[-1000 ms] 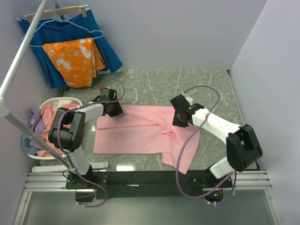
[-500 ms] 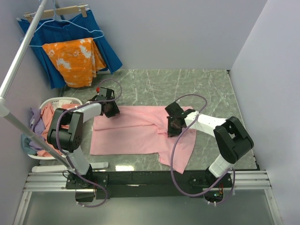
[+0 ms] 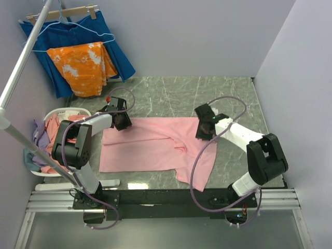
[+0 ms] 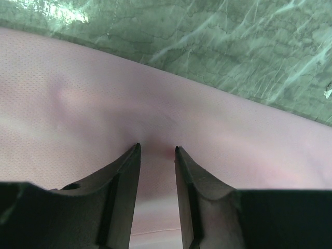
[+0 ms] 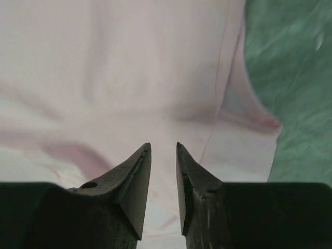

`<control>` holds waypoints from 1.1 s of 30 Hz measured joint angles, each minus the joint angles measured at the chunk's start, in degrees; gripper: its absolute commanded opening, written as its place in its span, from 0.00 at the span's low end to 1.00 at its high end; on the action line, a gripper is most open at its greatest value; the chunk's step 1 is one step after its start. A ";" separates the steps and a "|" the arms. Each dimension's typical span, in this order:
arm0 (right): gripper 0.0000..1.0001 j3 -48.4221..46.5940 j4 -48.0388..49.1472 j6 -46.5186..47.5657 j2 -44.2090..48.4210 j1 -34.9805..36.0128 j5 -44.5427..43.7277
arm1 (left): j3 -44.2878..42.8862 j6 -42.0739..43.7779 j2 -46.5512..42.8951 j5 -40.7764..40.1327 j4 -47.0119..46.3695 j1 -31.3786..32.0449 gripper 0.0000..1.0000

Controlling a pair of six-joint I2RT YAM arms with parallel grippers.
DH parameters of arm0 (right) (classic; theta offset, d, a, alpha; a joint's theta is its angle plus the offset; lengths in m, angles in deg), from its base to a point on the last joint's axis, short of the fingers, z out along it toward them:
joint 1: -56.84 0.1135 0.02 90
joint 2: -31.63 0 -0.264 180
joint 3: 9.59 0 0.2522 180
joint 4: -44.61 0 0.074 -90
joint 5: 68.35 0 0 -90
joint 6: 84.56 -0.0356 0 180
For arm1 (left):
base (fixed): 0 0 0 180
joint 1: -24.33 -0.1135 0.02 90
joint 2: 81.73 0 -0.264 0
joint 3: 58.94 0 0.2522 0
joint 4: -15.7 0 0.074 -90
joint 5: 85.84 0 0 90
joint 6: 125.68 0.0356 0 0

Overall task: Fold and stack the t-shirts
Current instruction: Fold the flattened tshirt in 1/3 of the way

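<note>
A light pink t-shirt [image 3: 150, 148] lies spread on the green marble table, its right part trailing toward the front edge. My left gripper [image 3: 122, 122] sits at the shirt's far left corner. In the left wrist view its fingertips [image 4: 156, 149] stand slightly apart at the pink cloth [image 4: 78, 104]. My right gripper [image 3: 204, 129] hovers over the shirt's far right corner. In the right wrist view its jaws [image 5: 163, 145] stand slightly apart above the cloth [image 5: 129, 62], holding nothing. More t-shirts, salmon-pink [image 3: 54, 142] and lilac [image 3: 39, 129], fill a basket at the left.
The white basket [image 3: 65, 110] stands at the table's left edge. A metal clothes rail [image 3: 21, 67] slants across the left side. Behind it, a dark blue pleated cloth [image 3: 119, 57] and an orange blotched cloth [image 3: 80, 67] hang on hangers. Walls close in the back and right.
My left gripper drew the shirt's left corner a little to the left. My right gripper swung in toward the shirt's middle, then back out to the far right corner, with its jaws slightly wider.
</note>
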 measured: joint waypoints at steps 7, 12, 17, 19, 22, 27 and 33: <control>0.32 -10.58 3.98 1.40 -12.76 -7.48 4.11 | 0.00 0.00 -0.07 0.20 0.22 0.00 0.40; 0.33 -16.22 3.39 2.14 -19.56 -9.20 6.71 | -0.02 0.02 -0.11 0.52 0.42 -0.02 0.40; 0.34 -26.25 0.35 2.97 -26.77 -11.96 8.22 | -4.79 0.09 3.65 1.14 2.27 -0.02 0.39; 0.35 -31.45 -1.01 3.32 -30.25 -13.35 8.22 | -8.41 0.26 6.54 1.31 2.38 0.00 0.39; 0.35 -41.46 -4.44 4.28 -36.54 -16.04 8.90 | -12.20 0.37 9.51 2.08 2.36 0.00 0.40; 0.37 -58.88 -10.95 5.70 -46.62 -20.94 9.73 | -15.08 0.72 11.69 2.80 2.56 0.02 0.40; 0.47 -69.77 -14.43 8.22 -52.50 -24.24 11.56 | -16.50 1.60 12.68 2.69 2.27 0.48 0.42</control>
